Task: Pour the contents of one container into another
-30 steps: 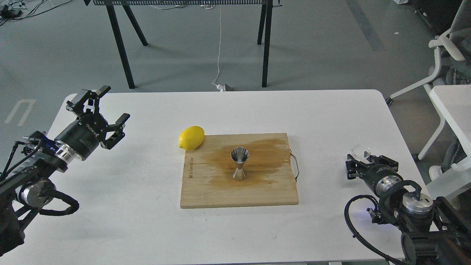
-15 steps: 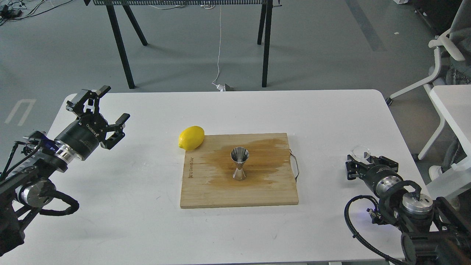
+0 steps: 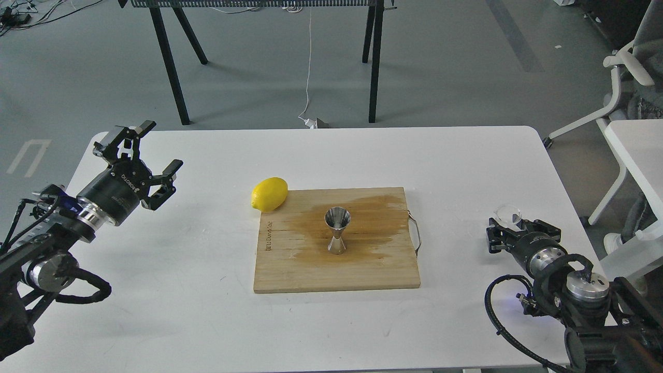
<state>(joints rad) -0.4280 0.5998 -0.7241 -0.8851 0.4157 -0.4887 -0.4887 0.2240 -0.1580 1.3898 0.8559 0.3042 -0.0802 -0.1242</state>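
One lemon touches the wet wooden board's far left corner. Nothing blocks the steel jigger (upright, mid-board). The clear cup sits mouth-up just beyond the right gripper; I cannot tell its jaws. The left gripper gapes wide, holding nothing.

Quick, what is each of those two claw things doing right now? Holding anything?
Left tool: open, holding nothing.
Right tool: right by the small clear round cup; open or shut cannot be told.
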